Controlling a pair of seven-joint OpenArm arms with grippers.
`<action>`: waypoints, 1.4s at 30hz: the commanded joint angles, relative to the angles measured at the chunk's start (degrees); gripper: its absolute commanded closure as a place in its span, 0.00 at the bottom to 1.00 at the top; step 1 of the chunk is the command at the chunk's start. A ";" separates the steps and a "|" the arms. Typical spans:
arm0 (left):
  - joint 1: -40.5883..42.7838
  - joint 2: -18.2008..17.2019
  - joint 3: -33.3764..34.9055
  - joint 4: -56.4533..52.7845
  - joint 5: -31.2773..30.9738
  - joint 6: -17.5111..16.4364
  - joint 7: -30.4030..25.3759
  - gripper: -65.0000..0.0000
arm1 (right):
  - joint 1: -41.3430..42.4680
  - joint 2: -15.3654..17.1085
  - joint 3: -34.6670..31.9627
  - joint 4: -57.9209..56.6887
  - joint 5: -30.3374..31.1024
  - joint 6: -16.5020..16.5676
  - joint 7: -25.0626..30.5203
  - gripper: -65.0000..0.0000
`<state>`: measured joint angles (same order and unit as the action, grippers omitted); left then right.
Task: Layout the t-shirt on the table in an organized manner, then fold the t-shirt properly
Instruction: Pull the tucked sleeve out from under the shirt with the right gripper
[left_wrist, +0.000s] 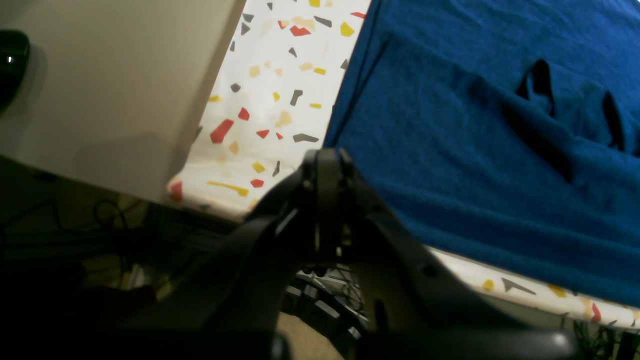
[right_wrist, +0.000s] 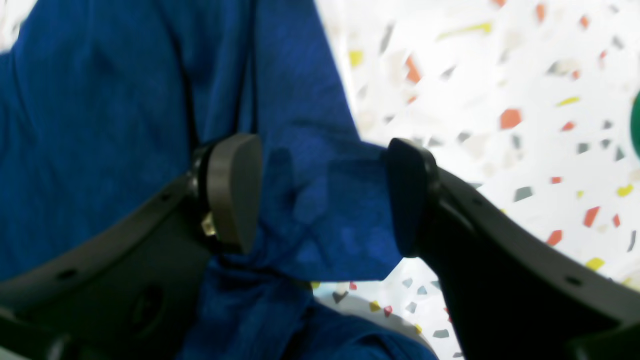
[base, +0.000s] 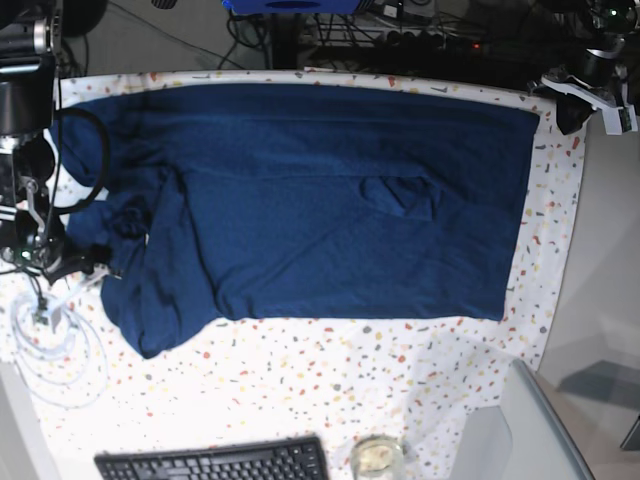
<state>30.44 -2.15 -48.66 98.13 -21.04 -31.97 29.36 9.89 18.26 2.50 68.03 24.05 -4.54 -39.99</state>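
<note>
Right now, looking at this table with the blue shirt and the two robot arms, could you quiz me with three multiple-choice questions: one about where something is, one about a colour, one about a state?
1. Where is the keyboard?
A. On the t-shirt
B. At the table's near edge, clear of the shirt
C. Beside the left gripper

2. What colour is the t-shirt?
A. Dark blue
B. Red
C. White

3. How does the right gripper stand?
A. Shut tight with nothing near it
B. Out of sight
C. Open, blue cloth between its fingers

Answers:
1 B: the base view shows it low on the speckled table, apart from the cloth.
2 A: every view shows plain dark blue.
3 C: the right wrist view shows the fingers spread with fabric between.
</note>
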 joint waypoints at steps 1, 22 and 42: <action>-0.24 -0.70 -0.43 0.91 -0.81 -0.17 -1.10 1.00 | 0.88 0.95 -0.17 -0.12 -0.01 -1.22 0.47 0.42; -1.12 -0.70 -0.26 0.82 -0.72 -0.17 -1.10 1.00 | 0.97 -0.81 -0.26 -10.93 -0.01 -4.48 4.34 0.09; -0.68 -0.79 -0.70 0.99 -0.46 -0.17 -1.10 1.00 | 15.38 -0.02 -0.44 -15.50 -0.10 -4.21 9.70 0.99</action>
<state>29.28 -2.26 -48.93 98.13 -20.97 -31.94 29.36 23.55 17.15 1.96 51.51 24.14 -8.58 -31.31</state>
